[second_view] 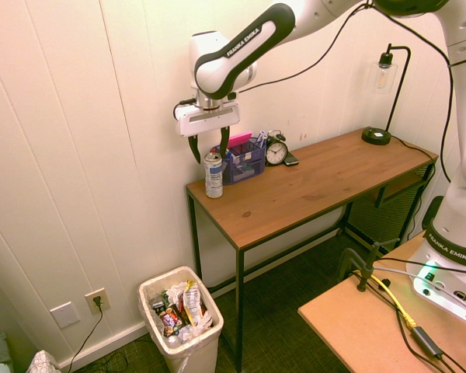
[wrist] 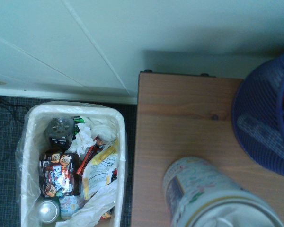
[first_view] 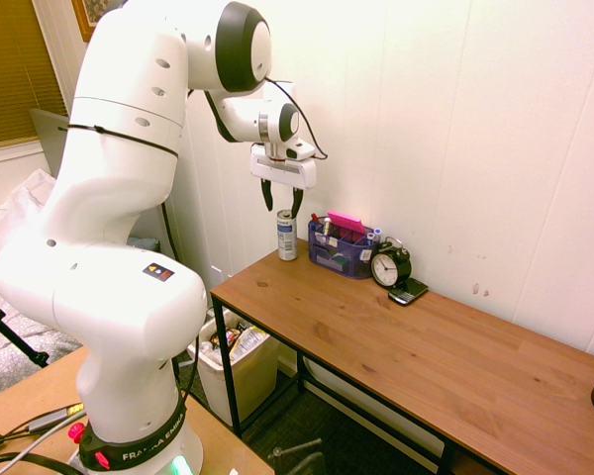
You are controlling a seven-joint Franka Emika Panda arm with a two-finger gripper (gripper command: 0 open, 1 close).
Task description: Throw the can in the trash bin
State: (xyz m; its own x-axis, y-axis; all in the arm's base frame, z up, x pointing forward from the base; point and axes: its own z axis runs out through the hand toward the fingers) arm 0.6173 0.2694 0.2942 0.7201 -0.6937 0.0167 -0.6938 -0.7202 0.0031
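The slim silver-white can (first_view: 287,236) (second_view: 213,175) with blue markings stands upright on the wooden desk (first_view: 416,356) at its far corner by the wall. My gripper (first_view: 282,202) (second_view: 207,148) hangs just above the can's top, open, with a finger to either side and nothing held. The can (wrist: 213,194) fills the lower part of the wrist view. The off-white trash bin (second_view: 180,320) (first_view: 240,364) (wrist: 120,156) sits on the floor beside the desk end, filled with wrappers and other cans.
A blue organizer tray (first_view: 342,247) (second_view: 243,161) (wrist: 265,127) stands right beside the can, with a black alarm clock (first_view: 390,265) (second_view: 276,151) and a phone (first_view: 408,291) past it. A black lamp base (second_view: 375,136) sits at the desk's other end. The wall is close behind.
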